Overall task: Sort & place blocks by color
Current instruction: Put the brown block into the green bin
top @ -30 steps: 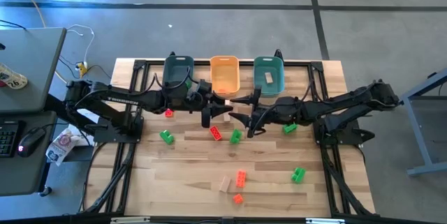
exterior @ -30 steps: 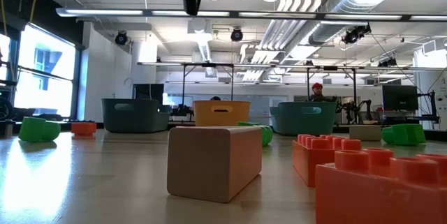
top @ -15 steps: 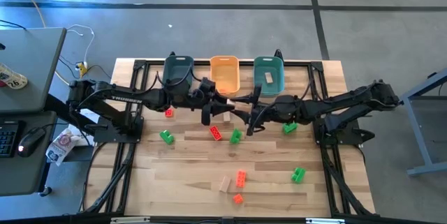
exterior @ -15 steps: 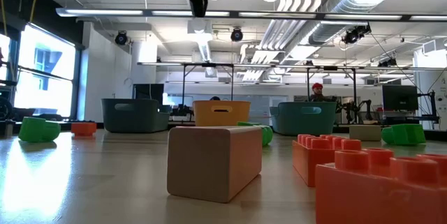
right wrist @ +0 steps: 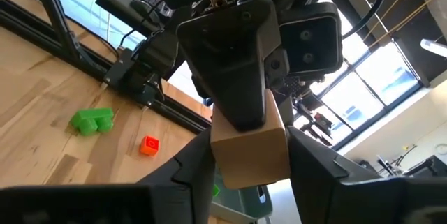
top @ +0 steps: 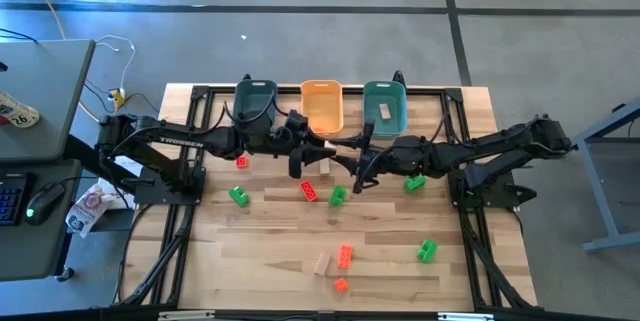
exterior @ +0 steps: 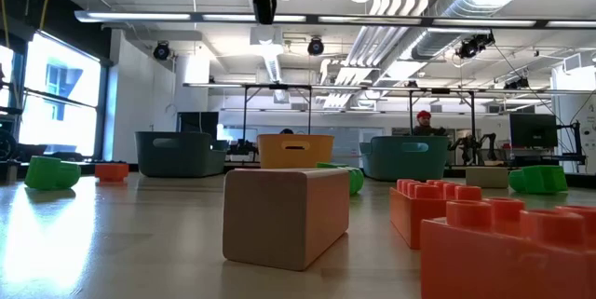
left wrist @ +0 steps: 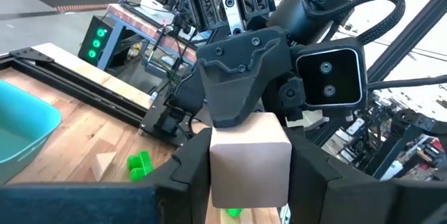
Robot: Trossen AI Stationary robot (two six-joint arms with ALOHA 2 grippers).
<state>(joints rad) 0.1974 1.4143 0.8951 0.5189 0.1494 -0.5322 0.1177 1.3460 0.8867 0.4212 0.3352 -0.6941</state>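
Tan block [left wrist: 251, 172] is up in the air between the two arms, well off the counter [top: 260, 251], and this looks like a mid-air handover. The left end effector [left wrist: 250, 147] is clenched on it, its dark fingers [left wrist: 192, 175] pressed to opposite faces. The right end effector [right wrist: 248, 158] sits nose to nose with the left one and straddles the same block on the other pair of faces, turned a quarter against its partner; whether it has truly bitten down I cannot tell. To do this well, the receiving side should seat squarely on flat faces and grip firmly before the left lets go, and the left should then back straight out rather than twist, or the block may tip and drop. Just behind the meeting end effectors stands the orange bin [top: 322, 107], flanked by one teal bin [top: 256, 101] on the left arm's side and another teal bin [top: 384, 106] on the right arm's side, where a pale piece already lies; that is probably where this one goes. Below and in front of the end effectors, loose blocks [top: 309, 191] in green and red wait on the counter, with more nearer the front edge.
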